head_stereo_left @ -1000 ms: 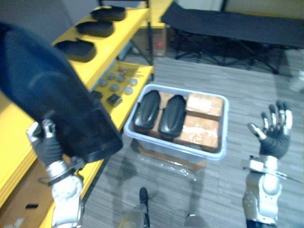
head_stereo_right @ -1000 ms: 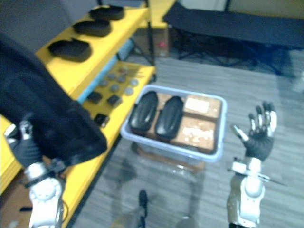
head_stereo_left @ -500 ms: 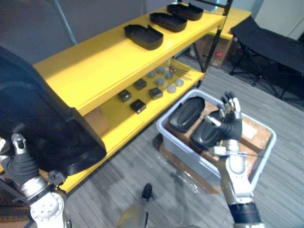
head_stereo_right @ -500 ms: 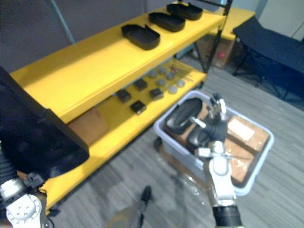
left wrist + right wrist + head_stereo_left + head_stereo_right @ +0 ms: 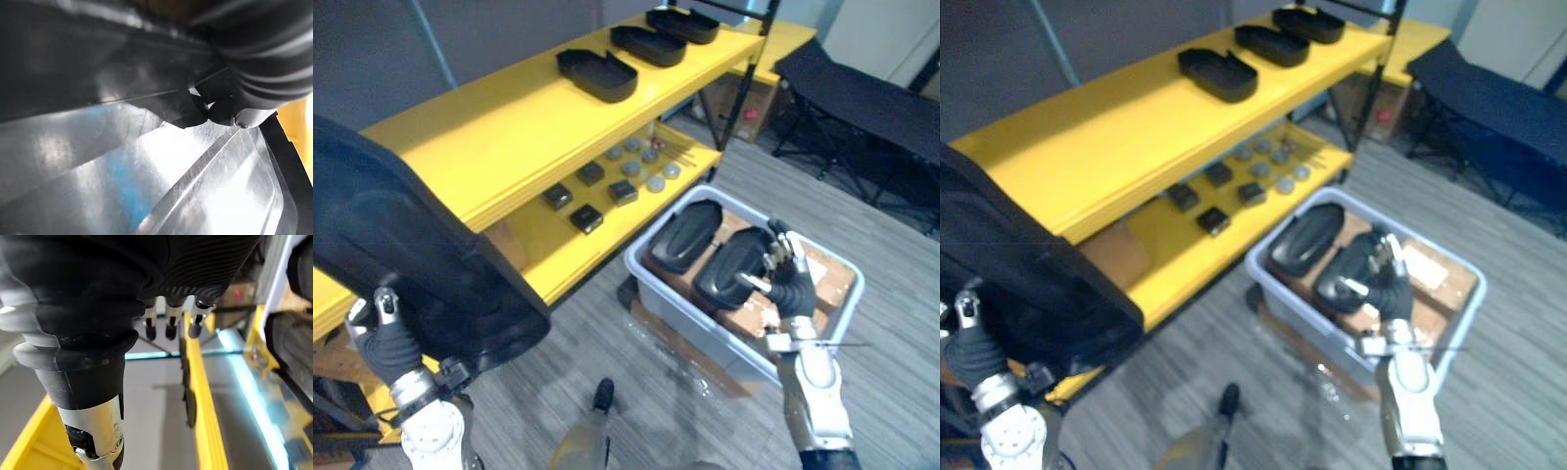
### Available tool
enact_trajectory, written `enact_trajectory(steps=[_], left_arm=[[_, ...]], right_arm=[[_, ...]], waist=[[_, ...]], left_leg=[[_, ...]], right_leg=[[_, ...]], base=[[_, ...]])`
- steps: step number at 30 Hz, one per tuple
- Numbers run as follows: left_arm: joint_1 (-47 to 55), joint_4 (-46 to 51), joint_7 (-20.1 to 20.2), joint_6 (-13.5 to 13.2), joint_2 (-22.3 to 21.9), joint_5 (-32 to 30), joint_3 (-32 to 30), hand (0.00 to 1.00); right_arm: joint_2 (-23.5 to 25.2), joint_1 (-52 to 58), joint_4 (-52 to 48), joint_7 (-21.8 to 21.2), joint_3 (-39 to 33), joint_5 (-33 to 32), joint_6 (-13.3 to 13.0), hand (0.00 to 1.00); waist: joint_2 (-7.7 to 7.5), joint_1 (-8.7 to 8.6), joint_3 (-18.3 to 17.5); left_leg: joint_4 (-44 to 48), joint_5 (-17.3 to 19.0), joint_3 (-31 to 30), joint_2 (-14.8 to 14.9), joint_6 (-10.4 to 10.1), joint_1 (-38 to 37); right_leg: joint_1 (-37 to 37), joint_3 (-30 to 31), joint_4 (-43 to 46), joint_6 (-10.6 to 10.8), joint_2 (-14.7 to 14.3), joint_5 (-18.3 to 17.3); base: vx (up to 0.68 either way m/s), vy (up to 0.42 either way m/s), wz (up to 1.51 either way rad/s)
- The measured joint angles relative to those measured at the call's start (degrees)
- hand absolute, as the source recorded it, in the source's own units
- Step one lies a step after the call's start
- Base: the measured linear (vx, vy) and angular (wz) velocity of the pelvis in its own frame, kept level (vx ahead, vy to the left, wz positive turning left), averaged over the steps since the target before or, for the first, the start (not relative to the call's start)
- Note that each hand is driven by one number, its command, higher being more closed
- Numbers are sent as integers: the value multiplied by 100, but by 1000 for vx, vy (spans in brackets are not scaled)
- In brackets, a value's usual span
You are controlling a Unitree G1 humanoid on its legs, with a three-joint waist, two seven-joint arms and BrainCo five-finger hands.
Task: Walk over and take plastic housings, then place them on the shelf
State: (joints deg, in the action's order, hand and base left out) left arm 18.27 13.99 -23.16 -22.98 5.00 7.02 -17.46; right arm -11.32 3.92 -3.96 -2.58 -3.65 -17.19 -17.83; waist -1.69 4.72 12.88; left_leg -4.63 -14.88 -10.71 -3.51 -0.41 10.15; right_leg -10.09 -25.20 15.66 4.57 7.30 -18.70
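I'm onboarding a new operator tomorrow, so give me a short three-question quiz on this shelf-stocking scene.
1. True or false: three black plastic housings sit on the top tier of the yellow shelf.
2. The right hand is: A) shut on a housing; B) open and empty, by the pale grey plastic bin; C) flat on the shelf.
3. Which hand carries the large black plastic housing?
Key: 1 true; 2 B; 3 the left hand.
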Motion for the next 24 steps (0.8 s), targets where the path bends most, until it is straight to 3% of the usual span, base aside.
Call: enact_trajectory(steps=[3,7,9,10,11,12,17,19,20,24], left_arm=[[100,-121,111,3,-122,155,21,100],[-5,-176,118,-47,-94,142,20,100],[-206,-225,126,-55,-44,143,18,100],[-355,-248,191,-59,71,142,46,100],[-361,-250,197,-59,82,142,50,100],[-501,-255,261,-64,262,139,100,100],[-846,-173,208,-80,482,96,108,100],[-1002,-181,150,-72,480,84,158,100],[-1044,-183,107,-71,481,65,205,100],[-1280,-219,54,-68,499,-86,267,100]], right_arm=[[-16,-36,-13,55,10,6,-158,0],[-48,-351,-8,157,11,109,-285,0],[-41,-362,-8,278,6,198,-402,0],[-19,-260,-11,346,-31,235,-433,0],[-18,-252,-11,353,-33,236,-433,0],[7,-119,-16,404,-118,250,-437,0],[-46,-613,-22,393,-343,464,-889,0],[-84,-861,-11,397,-312,508,-893,0],[-145,-938,-11,404,-252,575,-887,0],[-200,-886,-11,392,-187,626,-865,0]], waist=[[-21,10,53],[54,61,417],[43,43,607],[93,-69,732],[90,-77,734],[91,-256,813],[195,-210,1235],[235,-213,1436],[293,-216,1517],[271,-273,1568]], left_leg=[[180,76,387,31,58,189],[716,299,553,25,98,535],[1283,512,816,0,350,801],[1768,736,747,-96,226,968],[1783,744,732,-108,231,972],[1878,779,588,-246,251,997],[1675,841,981,-87,218,1202],[1578,842,1250,-15,214,1224],[1765,845,1335,21,217,1333],[2047,928,1398,15,282,1527]], right_leg=[[31,-159,100,-24,8,-148],[242,-176,483,-117,95,-375],[331,-190,751,-105,257,-502],[364,96,1131,-110,251,-540],[375,126,1153,-109,251,-537],[526,559,1503,-176,255,-497],[898,1176,1235,-227,220,-428],[914,1294,886,-219,243,-432],[923,1314,842,-107,254,-479],[1114,1441,1070,-71,331,-486]], base=[[-37,-38,45],[-44,12,21],[14,55,20],[39,37,25],[50,85,62],[41,132,51],[-11,92,-27],[-23,72,-51],[-17,77,-26],[23,49,-9]])
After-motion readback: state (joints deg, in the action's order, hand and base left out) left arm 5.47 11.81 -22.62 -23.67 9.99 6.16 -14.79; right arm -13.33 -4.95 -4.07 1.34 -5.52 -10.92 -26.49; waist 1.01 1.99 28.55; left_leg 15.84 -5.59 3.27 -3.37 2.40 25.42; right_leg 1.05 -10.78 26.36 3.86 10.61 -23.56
